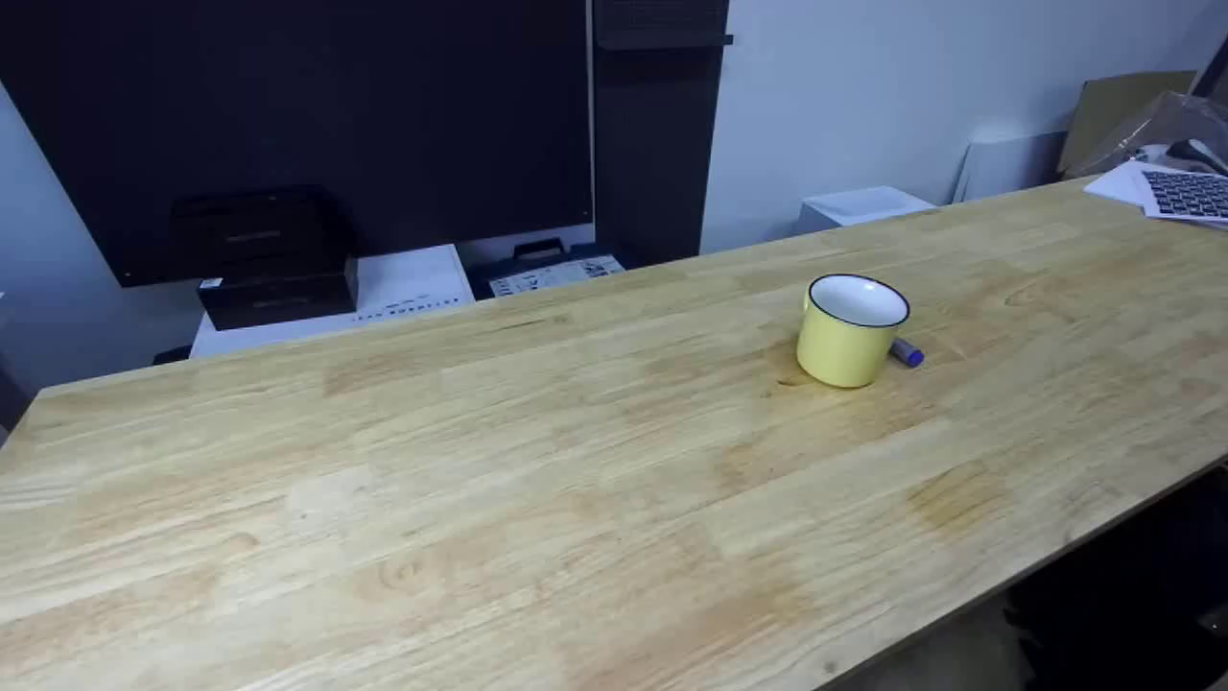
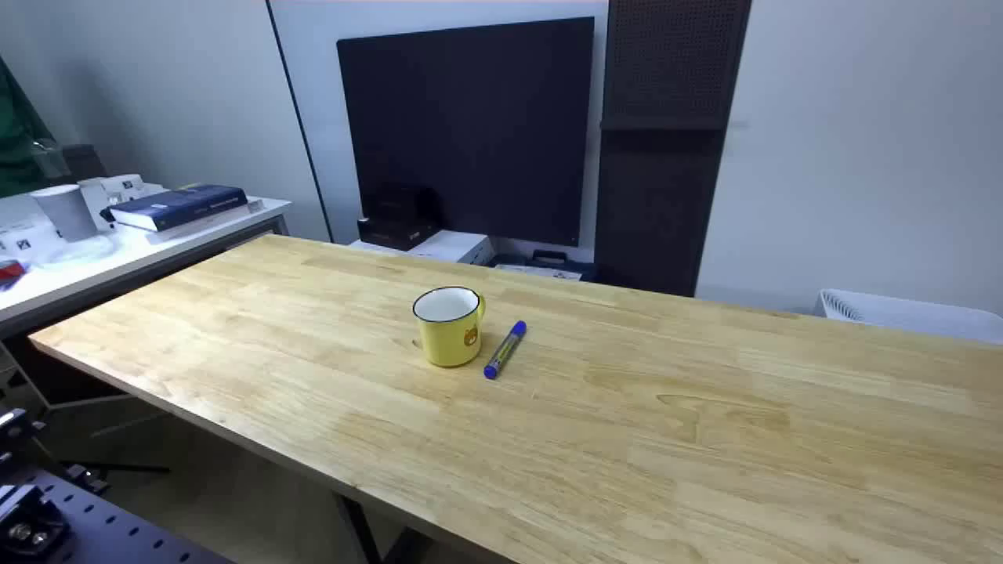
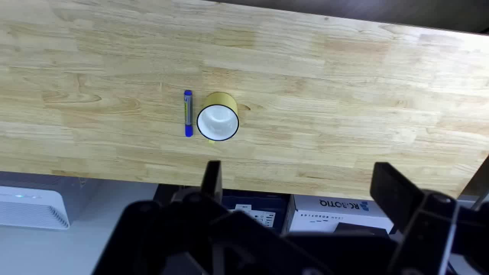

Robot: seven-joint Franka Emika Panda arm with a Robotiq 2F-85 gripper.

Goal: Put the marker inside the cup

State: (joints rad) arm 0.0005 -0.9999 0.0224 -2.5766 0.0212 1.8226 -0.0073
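Note:
The yellow cup (image 1: 844, 347) stands upright on the wooden table in both exterior views (image 2: 448, 343) and in the wrist view (image 3: 218, 121). Its white inside holds nothing that I can see. The marker (image 2: 505, 350) lies flat on the table beside the cup, a small gap apart. It has blue ends and a grey, labelled barrel. In the wrist view the marker (image 3: 188, 113) is left of the cup; in an exterior view the cup partly hides the marker (image 1: 906, 353). My gripper (image 3: 298, 165) is wide open, nothing between its fingers, high above the table. Neither exterior view shows it.
The wooden table (image 2: 705, 439) has a long edge beneath my fingers in the wrist view. Beyond that edge are a white box (image 3: 336, 212), a dark case (image 3: 275, 198) and a white appliance (image 3: 30, 208). Papers (image 1: 1118, 182) lie at the table's far end.

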